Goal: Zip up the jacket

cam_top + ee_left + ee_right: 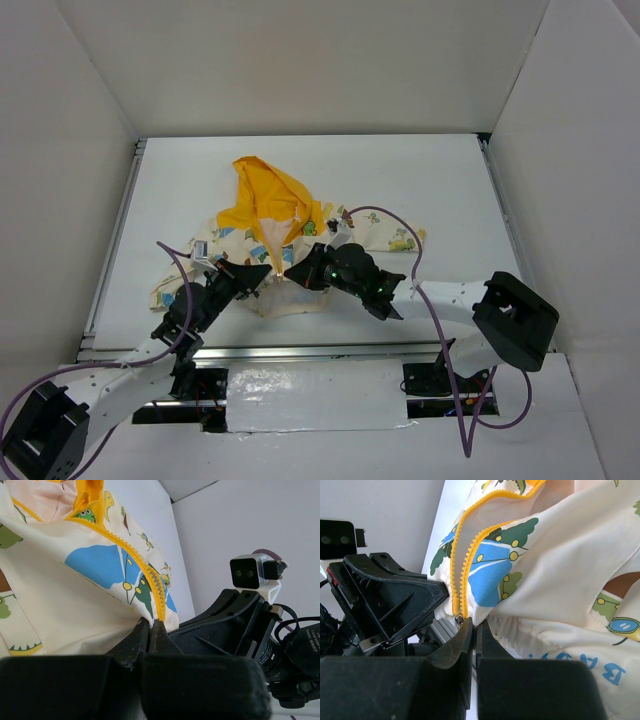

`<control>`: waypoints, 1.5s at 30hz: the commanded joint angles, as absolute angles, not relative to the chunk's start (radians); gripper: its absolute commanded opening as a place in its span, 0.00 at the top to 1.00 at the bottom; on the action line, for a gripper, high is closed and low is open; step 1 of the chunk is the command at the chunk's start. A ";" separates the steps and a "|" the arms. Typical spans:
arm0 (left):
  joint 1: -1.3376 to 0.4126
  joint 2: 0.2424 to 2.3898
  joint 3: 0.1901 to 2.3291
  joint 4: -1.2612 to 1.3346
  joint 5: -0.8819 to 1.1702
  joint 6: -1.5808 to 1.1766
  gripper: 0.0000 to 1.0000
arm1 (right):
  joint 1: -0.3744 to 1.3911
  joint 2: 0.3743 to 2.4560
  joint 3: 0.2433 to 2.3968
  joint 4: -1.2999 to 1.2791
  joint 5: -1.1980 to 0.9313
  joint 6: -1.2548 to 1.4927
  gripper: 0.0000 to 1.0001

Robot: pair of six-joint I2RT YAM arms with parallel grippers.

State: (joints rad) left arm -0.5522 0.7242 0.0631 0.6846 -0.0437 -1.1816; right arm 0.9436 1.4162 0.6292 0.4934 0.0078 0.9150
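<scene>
Top external view has the jacket [285, 228] at mid-frame on the table [450, 180], with its yellow hood [265, 190] toward the top. The left gripper [260, 274] is clenched on the jacket at the bottom end of the zipper [453, 575]. The right gripper [297, 270] pinches the cloth just beside it, by the slider [460, 620].

The only writing I can read is on the jacket [560, 580]. From my right wrist I see blue letters [600, 669] printed on the cream fabric near the gathered hem, spaced out as "B A B". They run toward the picture's edge, so I cannot tell whether more follow.
</scene>
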 commanded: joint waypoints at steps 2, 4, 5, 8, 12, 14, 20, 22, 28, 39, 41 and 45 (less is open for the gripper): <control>-0.555 0.729 0.074 0.719 -0.009 -1.178 1.00 | 0.922 1.410 0.673 0.563 0.055 0.888 1.00; -0.555 0.730 0.071 0.718 -0.008 -1.178 1.00 | 0.920 1.408 0.675 0.563 0.046 0.887 1.00; -0.555 0.730 0.069 0.715 -0.008 -1.178 1.00 | 0.920 1.405 0.673 0.566 0.041 0.885 1.00; -0.555 0.719 0.077 0.703 -0.009 -1.166 1.00 | 0.920 1.407 0.666 0.575 0.034 0.887 1.00; -0.555 0.716 0.095 0.683 -0.009 -1.154 1.00 | 0.920 1.410 0.663 0.581 0.028 0.890 1.00; -0.555 0.715 0.098 0.683 -0.014 -1.158 1.00 | 0.920 1.413 0.663 0.578 0.022 0.885 1.00; -0.555 0.677 0.127 0.637 -0.029 -1.141 1.00 | 0.920 1.422 0.629 0.614 -0.012 0.864 1.00; -0.555 0.663 0.135 0.611 -0.043 -1.129 1.00 | 0.920 1.420 0.618 0.629 -0.026 0.865 1.00; -0.552 0.640 0.160 0.586 -0.060 -1.114 1.00 | 0.922 1.419 0.594 0.638 -0.029 0.871 1.00; -0.554 0.652 0.158 0.595 -0.067 -1.108 1.00 | 0.923 1.407 0.578 0.660 -0.041 0.871 1.00; -0.554 0.657 0.156 0.600 -0.068 -1.108 1.00 | 0.922 1.405 0.574 0.667 -0.046 0.874 1.00; -0.554 0.667 0.156 0.614 -0.060 -1.111 1.00 | 0.922 1.407 0.569 0.680 -0.052 0.881 1.00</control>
State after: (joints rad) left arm -0.5522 0.6647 0.1215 0.5461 -0.0570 -1.1278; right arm 0.9241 1.4162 0.5755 0.5930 -0.0437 0.8886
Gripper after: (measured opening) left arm 0.042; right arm 0.024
